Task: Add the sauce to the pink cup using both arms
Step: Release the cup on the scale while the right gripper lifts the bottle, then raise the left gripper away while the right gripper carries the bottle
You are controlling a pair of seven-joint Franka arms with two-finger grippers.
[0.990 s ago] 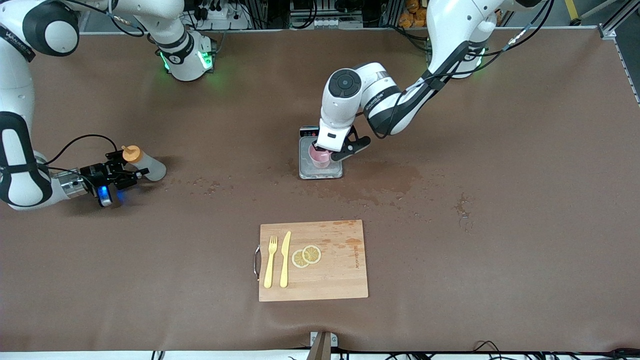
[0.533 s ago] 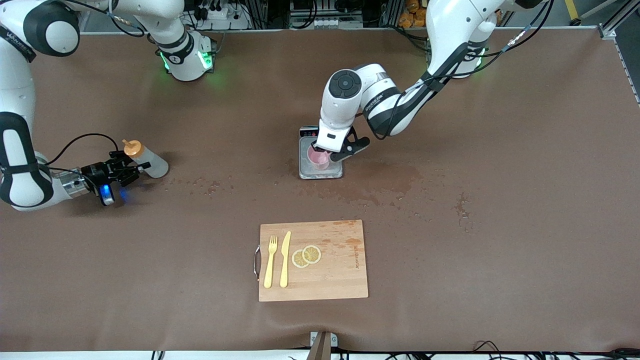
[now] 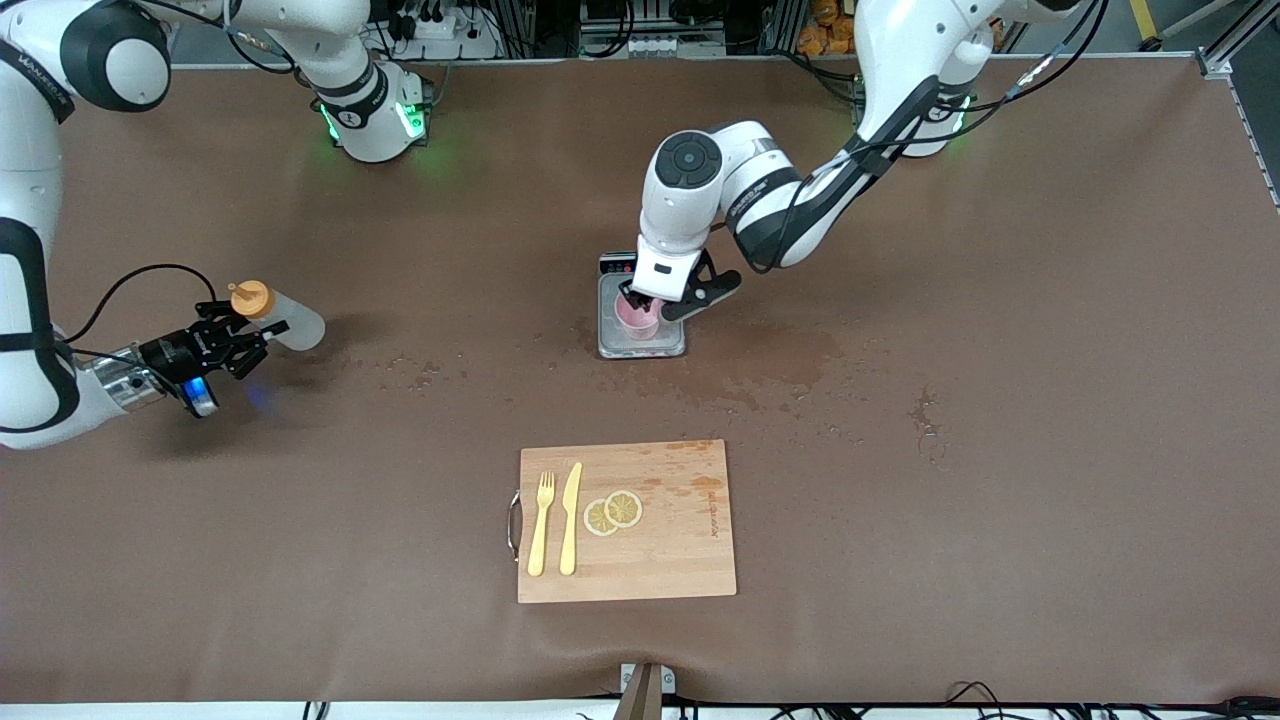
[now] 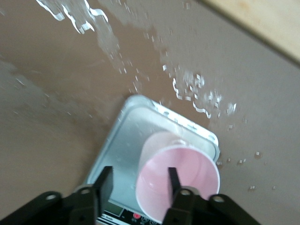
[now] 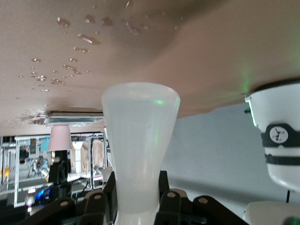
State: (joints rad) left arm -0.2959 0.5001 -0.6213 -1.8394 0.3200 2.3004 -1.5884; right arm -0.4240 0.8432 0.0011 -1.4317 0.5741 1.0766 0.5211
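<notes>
front view: your right gripper (image 3: 237, 325) grips the sauce (image 3: 275, 315) by its neck.
left gripper (image 4: 140, 180) straddles the pink cup (image 4: 177, 180) rim (unclenched); tilted bottle could slip.

We look down from high across the table at both arms' bases; our left wrist view sits close above the scale (image 4: 140, 136); our right wrist view shares it, far off at nine o'clock.
</notes>
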